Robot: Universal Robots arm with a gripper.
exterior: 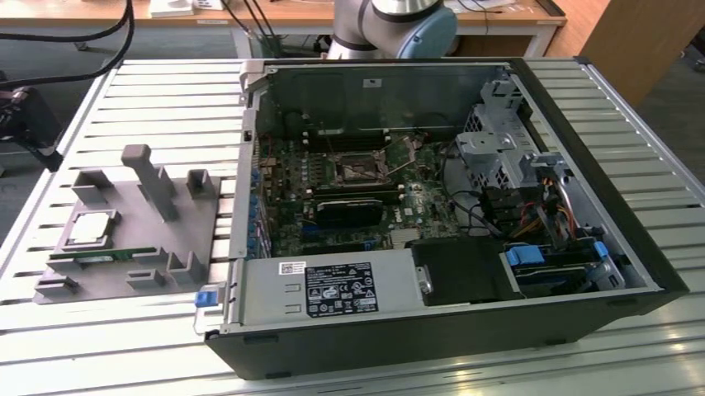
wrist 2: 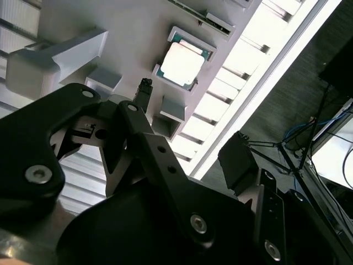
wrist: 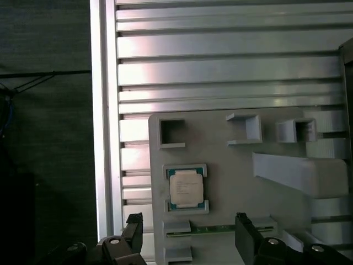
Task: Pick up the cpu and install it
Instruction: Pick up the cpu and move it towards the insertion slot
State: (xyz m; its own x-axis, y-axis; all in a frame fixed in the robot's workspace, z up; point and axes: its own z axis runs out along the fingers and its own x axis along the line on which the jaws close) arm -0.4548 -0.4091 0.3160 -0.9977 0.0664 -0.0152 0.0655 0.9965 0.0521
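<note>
Small flat square silver-topped cpu [exterior: 91,228] sits in its pocket on a grey plastic fixture tray [exterior: 132,227] | at nine o'clock of the open black computer case [exterior: 441,338] | black gripper [wrist: 188,234] hovers over the tray, jaws spread apart, holding nothing

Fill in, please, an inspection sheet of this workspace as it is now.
Surface: slatted metal table, carrying a grey fixture and an open computer case.
Job's things: cpu lies flat in its fixture recess; socket on the board inside the case.
Clutter: memory stick in the fixture beside the cpu.
Grippers: gripper open, above the fixture near the cpu, holding nothing.
Cables: coloured wires inside the case; black cables beyond the table.
Surroundings: wooden desk behind the arm base.
</note>
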